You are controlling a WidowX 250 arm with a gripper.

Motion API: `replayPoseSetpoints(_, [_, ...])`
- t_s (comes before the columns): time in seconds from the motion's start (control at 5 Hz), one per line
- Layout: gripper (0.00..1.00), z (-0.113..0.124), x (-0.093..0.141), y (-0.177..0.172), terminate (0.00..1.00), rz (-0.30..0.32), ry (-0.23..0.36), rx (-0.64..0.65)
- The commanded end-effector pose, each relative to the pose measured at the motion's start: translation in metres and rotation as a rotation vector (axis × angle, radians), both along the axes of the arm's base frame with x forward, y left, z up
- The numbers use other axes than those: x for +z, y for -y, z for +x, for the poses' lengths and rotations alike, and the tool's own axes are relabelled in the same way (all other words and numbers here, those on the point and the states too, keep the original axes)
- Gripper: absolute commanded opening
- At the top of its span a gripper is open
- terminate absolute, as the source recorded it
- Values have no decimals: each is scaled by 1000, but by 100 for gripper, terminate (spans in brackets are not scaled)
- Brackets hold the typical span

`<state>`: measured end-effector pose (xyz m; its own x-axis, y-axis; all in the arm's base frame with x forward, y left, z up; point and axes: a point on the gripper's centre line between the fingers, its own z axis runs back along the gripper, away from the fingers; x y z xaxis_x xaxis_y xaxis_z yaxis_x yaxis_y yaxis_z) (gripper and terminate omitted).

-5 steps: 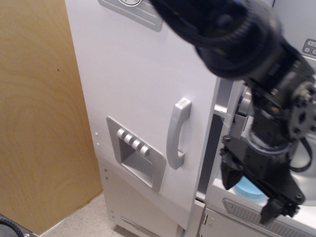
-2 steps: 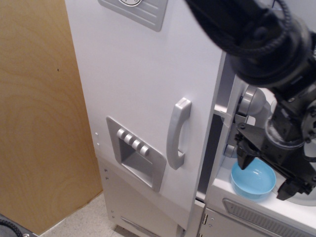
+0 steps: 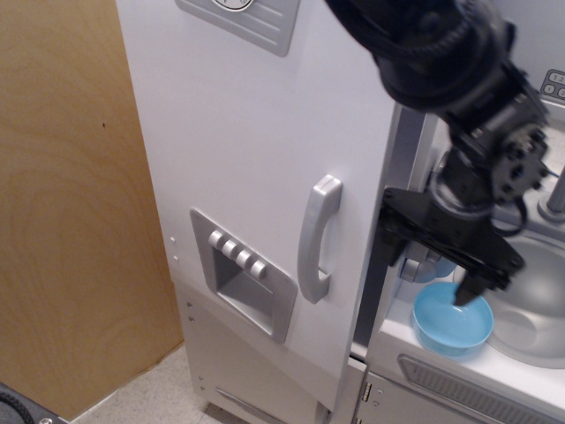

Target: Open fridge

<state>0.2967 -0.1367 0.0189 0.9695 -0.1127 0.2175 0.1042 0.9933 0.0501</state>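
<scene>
Tool (image 3: 431, 261) spread wide, just right of fridge (image 3: 265, 177) door edge

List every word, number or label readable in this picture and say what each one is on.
None can be read.
Grey panel at the top of the fridge: a round dial with dark marks, cut off by the frame edge, illegible.
Grey button pad at the right edge: marks too small and blurred.
Four dispenser buttons: no visible print.
Blue bowl and gripper: no text visible.
</scene>
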Motion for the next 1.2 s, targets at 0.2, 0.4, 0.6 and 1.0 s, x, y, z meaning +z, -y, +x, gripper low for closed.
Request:
replayPoseSetpoints(0.2, [100, -41, 12, -53, 0, 8, -132, 84])
replayPoseSetpoints(0.4, [100, -63, 15, -74, 0, 29, -82, 131])
replayPoseSetpoints(0.6, [100, -85, 15, -104, 0, 25, -95, 152])
replayPoseSetpoints(1.0, [100, -85, 13, -164, 0, 25, -130, 196])
